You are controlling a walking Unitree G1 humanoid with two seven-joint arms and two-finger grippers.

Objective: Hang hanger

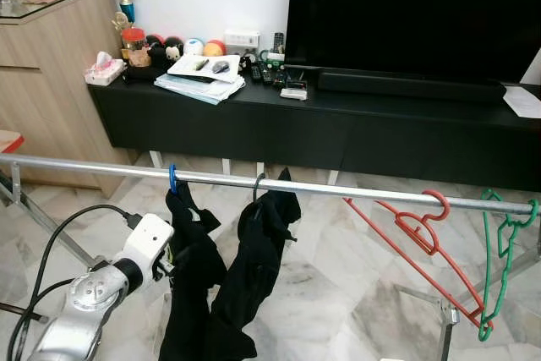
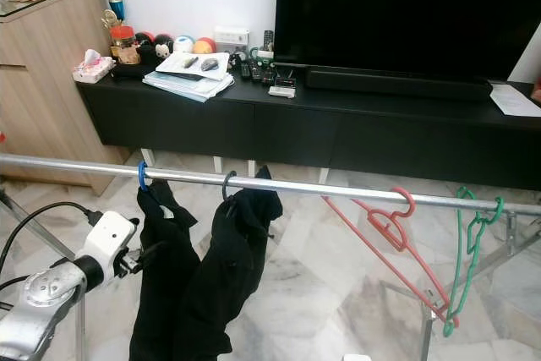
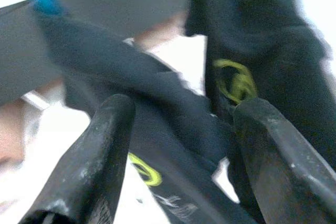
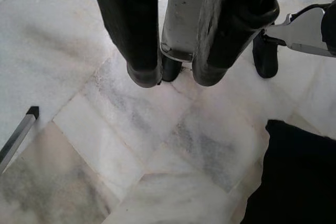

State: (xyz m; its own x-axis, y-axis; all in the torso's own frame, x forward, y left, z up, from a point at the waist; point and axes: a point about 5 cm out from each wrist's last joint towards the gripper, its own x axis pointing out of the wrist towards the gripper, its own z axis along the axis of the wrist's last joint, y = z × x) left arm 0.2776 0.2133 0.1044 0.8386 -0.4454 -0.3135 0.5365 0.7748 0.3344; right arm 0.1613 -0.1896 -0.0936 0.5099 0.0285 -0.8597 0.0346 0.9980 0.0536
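While we've got the blue-hooked hanger (image 1: 172,179) already sitting on the rail (image 1: 355,190), it's carrying a black garment (image 1: 188,285) that droops in soft folds, matte fabric with small yellow-green print showing in our left wrist view. Right beside it hangs a second dark garment (image 1: 260,268) on a grey hook (image 1: 256,185), the two pieces of cloth touching lower down.

Our left pincer (image 3: 178,156) is spread wide with its two black fingers either side of a fold of that first garment; it doesn't look clamped on anything, just cloth between the fingers. Our right pincer (image 4: 176,74) hangs down over the marble floor (image 4: 94,145), fingers a little apart and holding nothing.

What could go wrong, we'd guess: the cloth is limp and could snag on a finger, so pulling away might drag the hanger along the smooth shiny metal rail or tip its thin plastic hook off. It could also tangle with the neighbour.

Further along the rail there's a bare red hanger (image 1: 423,238) and a green one (image 1: 500,251), both skinny plastic, tilted. Behind sits a long black TV counter (image 1: 338,128) with papers and remotes.
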